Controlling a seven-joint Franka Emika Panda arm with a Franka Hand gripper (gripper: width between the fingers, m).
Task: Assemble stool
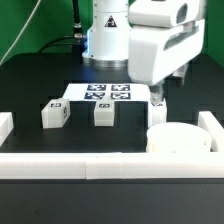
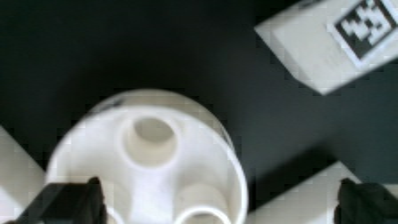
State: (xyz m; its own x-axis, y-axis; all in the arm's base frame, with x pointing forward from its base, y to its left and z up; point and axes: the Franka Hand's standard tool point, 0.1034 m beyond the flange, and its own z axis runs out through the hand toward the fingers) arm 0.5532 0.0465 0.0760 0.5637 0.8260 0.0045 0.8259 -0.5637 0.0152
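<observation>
The open, empty gripper (image 2: 217,205) hangs above the seat (image 2: 151,150) at a corner of the table (image 1: 30,85); closing off-centre could skid it against the rail (image 1: 100,165).

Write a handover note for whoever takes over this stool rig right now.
Gripper: fingers open, holding nothing, hovering over the seat.
Seat: flat at the exterior view's right, holes up, no leg fitted.
Legs: two legs loose in front of the marker board; third leg beside the gripper.
Done: nothing joined.
Left: fit all three legs.
</observation>
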